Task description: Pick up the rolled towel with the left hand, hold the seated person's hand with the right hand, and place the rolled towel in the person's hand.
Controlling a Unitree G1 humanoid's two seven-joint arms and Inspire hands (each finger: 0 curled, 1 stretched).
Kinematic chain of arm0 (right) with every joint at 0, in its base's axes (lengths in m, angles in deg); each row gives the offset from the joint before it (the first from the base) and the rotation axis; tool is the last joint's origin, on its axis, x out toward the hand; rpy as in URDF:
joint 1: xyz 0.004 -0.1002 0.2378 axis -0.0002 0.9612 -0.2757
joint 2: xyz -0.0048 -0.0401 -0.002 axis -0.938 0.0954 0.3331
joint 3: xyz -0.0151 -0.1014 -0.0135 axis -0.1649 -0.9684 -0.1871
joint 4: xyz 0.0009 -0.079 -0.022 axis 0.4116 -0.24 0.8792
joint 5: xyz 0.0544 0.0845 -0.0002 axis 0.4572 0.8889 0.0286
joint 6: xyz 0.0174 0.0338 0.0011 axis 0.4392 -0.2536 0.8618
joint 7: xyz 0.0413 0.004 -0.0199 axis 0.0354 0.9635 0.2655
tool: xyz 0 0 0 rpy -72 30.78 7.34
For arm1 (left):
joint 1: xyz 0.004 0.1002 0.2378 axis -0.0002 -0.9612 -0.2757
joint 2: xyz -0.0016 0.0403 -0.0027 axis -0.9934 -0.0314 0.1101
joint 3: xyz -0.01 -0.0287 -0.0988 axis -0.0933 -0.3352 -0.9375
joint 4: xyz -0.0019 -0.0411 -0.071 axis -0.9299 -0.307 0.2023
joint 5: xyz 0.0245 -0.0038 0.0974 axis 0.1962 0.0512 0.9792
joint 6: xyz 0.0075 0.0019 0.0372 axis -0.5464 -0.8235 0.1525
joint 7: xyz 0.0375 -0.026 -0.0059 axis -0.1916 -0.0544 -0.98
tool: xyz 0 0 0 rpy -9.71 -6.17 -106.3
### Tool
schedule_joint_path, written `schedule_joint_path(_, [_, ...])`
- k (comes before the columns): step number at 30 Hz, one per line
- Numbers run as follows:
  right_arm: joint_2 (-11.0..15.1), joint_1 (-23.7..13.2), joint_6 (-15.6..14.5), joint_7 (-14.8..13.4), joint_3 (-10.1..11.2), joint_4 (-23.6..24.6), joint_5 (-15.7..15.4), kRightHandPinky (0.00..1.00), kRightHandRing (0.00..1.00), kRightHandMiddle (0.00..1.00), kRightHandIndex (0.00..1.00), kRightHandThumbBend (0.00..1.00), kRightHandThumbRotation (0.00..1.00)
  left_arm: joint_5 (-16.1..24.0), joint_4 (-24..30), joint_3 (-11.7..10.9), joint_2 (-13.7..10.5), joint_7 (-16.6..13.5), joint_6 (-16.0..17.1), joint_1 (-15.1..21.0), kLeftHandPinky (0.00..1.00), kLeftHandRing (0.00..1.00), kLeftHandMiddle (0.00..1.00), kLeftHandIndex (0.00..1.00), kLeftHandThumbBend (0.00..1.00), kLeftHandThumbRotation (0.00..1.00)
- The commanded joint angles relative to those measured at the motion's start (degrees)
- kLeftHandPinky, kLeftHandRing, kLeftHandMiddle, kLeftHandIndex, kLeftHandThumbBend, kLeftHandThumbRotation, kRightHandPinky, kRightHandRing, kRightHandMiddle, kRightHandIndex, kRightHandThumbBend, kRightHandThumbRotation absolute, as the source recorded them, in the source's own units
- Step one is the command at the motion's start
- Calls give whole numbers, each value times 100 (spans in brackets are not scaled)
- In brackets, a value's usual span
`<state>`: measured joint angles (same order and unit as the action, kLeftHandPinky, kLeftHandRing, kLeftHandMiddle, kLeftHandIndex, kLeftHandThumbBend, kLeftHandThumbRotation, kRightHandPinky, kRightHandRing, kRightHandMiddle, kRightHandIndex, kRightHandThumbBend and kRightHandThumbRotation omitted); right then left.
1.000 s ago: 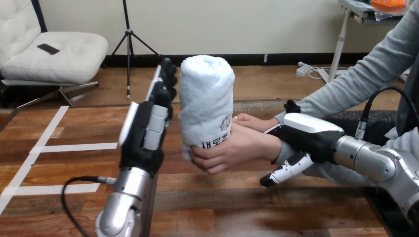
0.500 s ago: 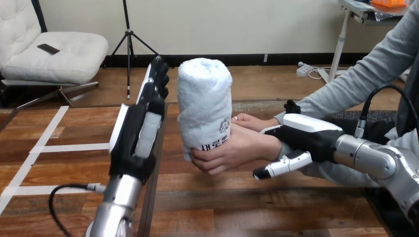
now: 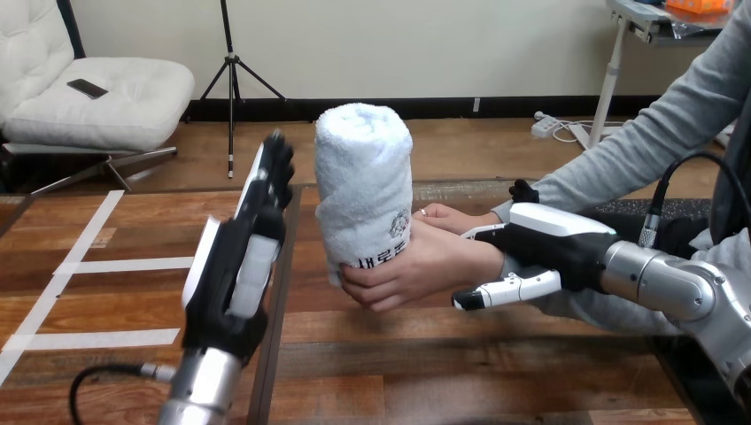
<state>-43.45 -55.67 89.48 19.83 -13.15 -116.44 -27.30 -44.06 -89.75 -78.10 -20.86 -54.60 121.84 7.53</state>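
One rolled towel, dark print low, upright in person's hand

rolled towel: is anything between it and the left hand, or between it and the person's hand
Nothing visible. The left hand, fingers straight, stands apart at the rolled towel's left with an open gap. The towel already stands upright in the person's hand.

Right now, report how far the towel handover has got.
Done: the rolled towel stands upright in the person's hand, whose fingers wrap its lower part. The left hand is open and apart from it, to its left. In hand: the right hand lies against the person's wrist; a grip cannot be confirmed. Left: probably only drawing both hands back.
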Motion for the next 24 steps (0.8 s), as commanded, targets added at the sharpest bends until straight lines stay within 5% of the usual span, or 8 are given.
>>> schedule_joint_path(1, [35,-6,-93,32,199,350,171,73,86,88,90,100,80,-158,286,-32,-91,-43,-41,45,100,100,100,95,90,96])
schedule_joint_path(14, [-41,247,-112,-61,557,496,743,75,87,89,91,100,80,-410,334,-80,-92,-22,238,-145,100,100,100,94,87,94])
schedule_joint_path(24, [-159,618,289,-434,943,743,1210,74,84,87,89,100,91,-549,557,-25,-198,120,304,-337,100,100,100,94,88,92])
